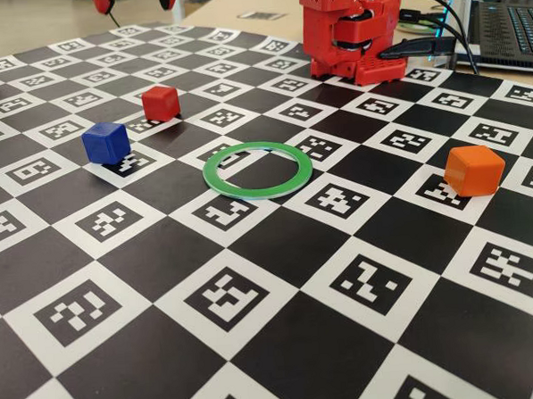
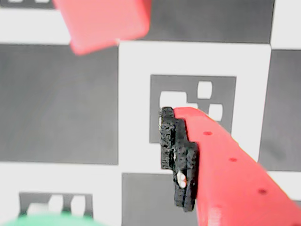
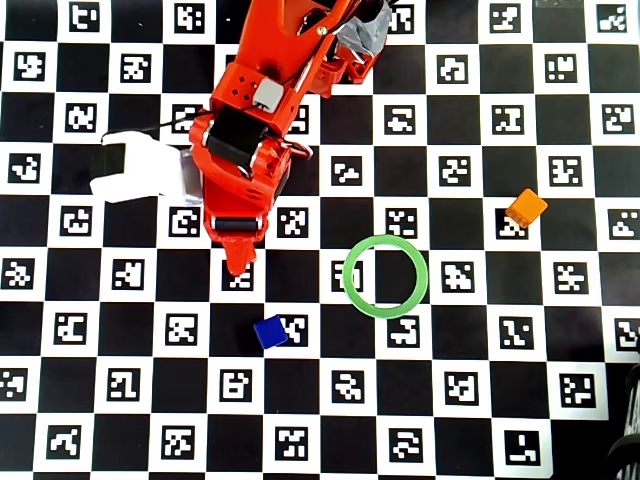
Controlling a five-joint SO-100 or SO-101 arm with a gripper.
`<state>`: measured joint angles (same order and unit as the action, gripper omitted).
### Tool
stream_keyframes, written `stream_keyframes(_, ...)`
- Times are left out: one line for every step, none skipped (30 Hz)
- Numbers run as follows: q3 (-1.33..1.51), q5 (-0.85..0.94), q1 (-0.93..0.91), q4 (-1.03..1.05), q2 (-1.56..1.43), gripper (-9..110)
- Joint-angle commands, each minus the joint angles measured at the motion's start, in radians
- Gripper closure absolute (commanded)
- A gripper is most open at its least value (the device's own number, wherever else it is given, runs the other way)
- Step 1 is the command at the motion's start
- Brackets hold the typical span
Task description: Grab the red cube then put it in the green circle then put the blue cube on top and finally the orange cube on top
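Arm is parked above the small matte red plastic cube [image 1: 160,102], nothing grasped yet. Red cube sits on the black-and-white checkered marker board [image 1: 282,333], just behind and right of the small matte dark-blue plastic cube [image 1: 105,142] in the fixed view. In the overhead view the arm hides the red cube partly.

The red two-finger gripper [image 3: 238,262] points down toward the board in the overhead view. Wrist view shows only 1 red finger [image 2: 225,174] with its black pad; the other is out of frame, so I can't tell whether the jaws are spread or pressed together. Nothing sits against that finger.

The thin flat bright-green ring [image 1: 257,170] is empty: 0 of 3 cubes placed. The small matte orange plastic cube [image 1: 473,170] is well apart on the right of the fixed view.

Risks as I see them:
- In the wrist view the red cube [image 2: 106,21] is at the top edge, offset from the finger. A straight descent likely misses it or clips an edge and skids it across the smooth board.
- Blue cube is close. A wide approach could knock it.
- The ring is thin and looks loose; dragging a cube in could shift it.
- Off-centre placement of the red cube would make a 3-high stack shaky.
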<state>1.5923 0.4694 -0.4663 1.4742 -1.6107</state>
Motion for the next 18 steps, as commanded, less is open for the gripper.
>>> stream_keyframes(0.034, 0.008, -0.017, -0.092, -0.005, 62)
stream_keyframes(0.051, 0.009, -0.018, -0.114, 0.003, 62)
stream_keyframes(0.067, 0.014, -0.02, -0.133, 0.011, 62)
stream_keyframes(0.083, 0.018, -0.02, -0.153, 0.018, 62)
stream_keyframes(0.1, 0.018, -0.021, -0.172, 0.023, 62)
stream_keyframes(0.117, 0.02, -0.023, -0.187, 0.028, 62)
stream_keyframes(0.133, 0.021, -0.023, -0.204, 0.031, 62)
stream_keyframes(0.149, 0.023, -0.023, -0.218, 0.034, 62)
stream_keyframes(0.163, 0.026, -0.025, -0.233, 0.037, 62)
stream_keyframes(0.178, 0.028, -0.026, -0.249, 0.041, 62)
stream_keyframes(0.19, 0.029, -0.026, -0.262, 0.044, 62)
stream_keyframes(0.206, 0.031, -0.028, -0.276, 0.046, 62)
stream_keyframes(0.219, 0.032, -0.029, -0.291, 0.048, 62)
stream_keyframes(0.235, 0.034, -0.029, -0.307, 0.051, 62)
stream_keyframes(0.25, 0.035, -0.029, -0.324, 0.054, 62)
stream_keyframes(0.265, 0.037, -0.029, -0.342, 0.055, 62)
stream_keyframes(0.281, 0.037, -0.029, -0.36, 0.058, 62)
stream_keyframes(0.293, 0.037, -0.028, -0.377, 0.063, 62)
